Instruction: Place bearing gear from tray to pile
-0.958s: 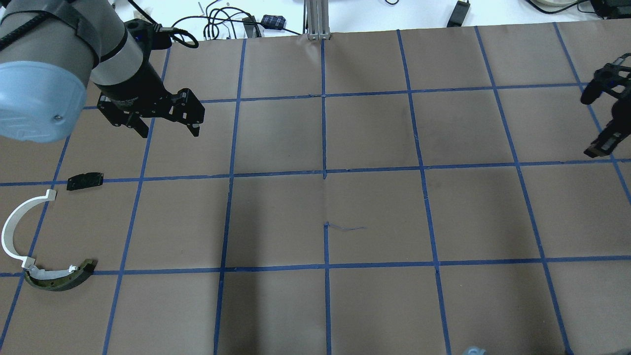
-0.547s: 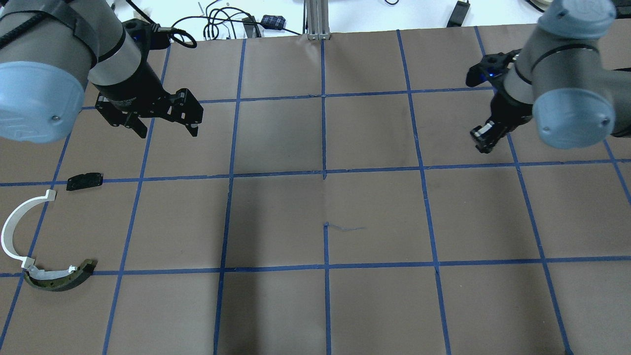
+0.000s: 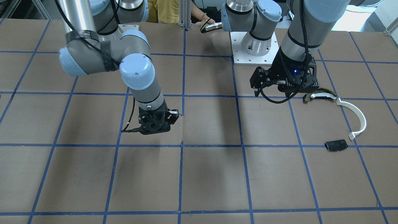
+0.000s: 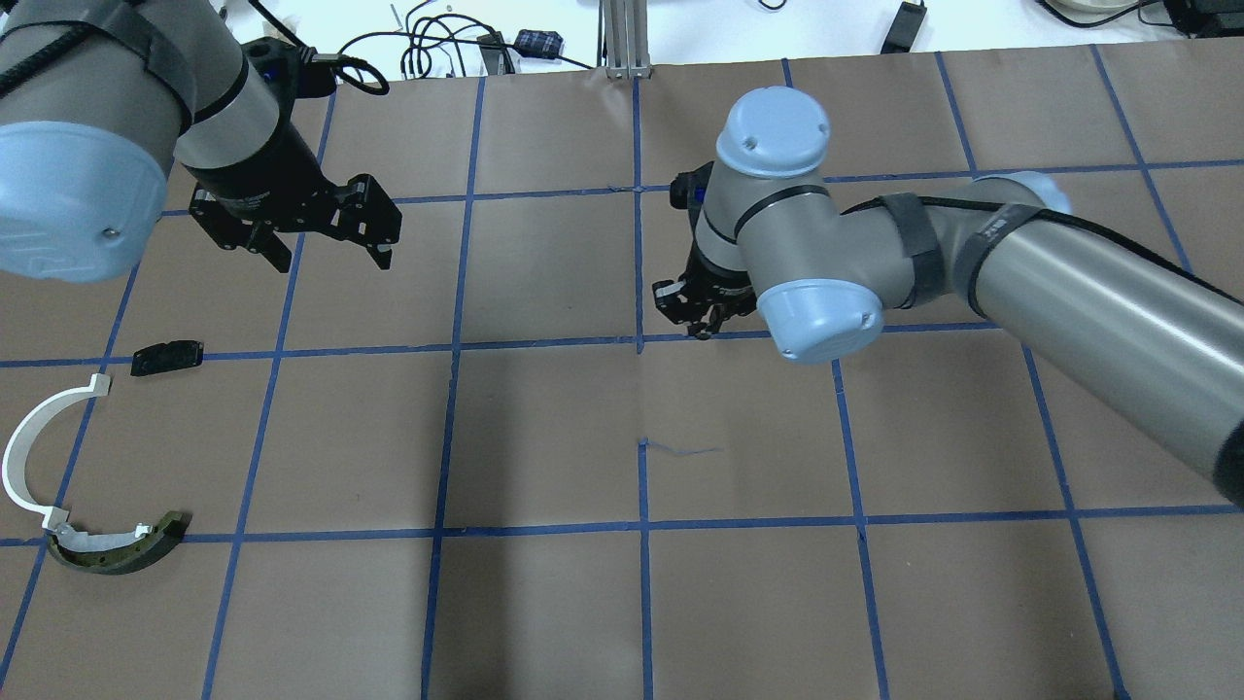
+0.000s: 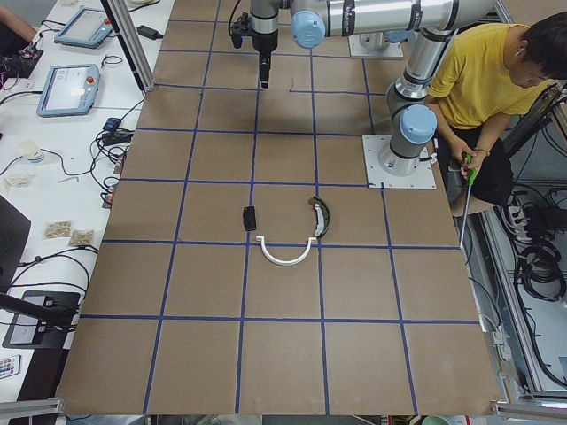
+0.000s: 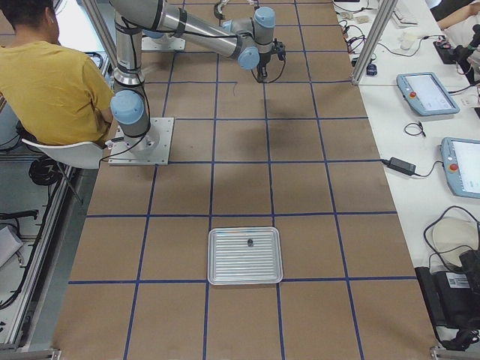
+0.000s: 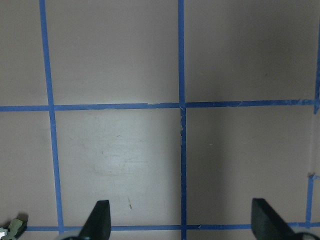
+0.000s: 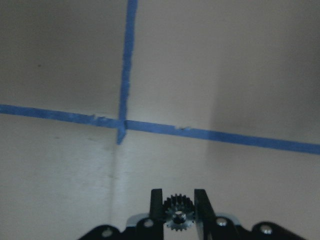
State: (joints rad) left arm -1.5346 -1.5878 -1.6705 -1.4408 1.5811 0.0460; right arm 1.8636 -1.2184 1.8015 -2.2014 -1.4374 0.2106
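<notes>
The gear (image 8: 179,216) sits pinched between the two fingers (image 8: 156,205) of the right claw (image 8: 179,200), teeth showing on both sides of the grip. That claw (image 4: 702,316) points down over the middle of the worktop (image 4: 544,437), just beside a crossing of the blue tape (image 4: 639,340), and is clear of the surface.

The tray (image 6: 246,277) lies well apart from it at the worktop's right end, with one small dark part (image 6: 249,241) inside.

The pile is at the left end: a white arc (image 4: 24,442), a dark curved piece (image 4: 117,552) touching the arc's end, and a black plate (image 4: 167,357) near the arc's other end.

The left claw (image 4: 333,255) hangs spread wide and empty above the worktop, near the plate and beyond it.
</notes>
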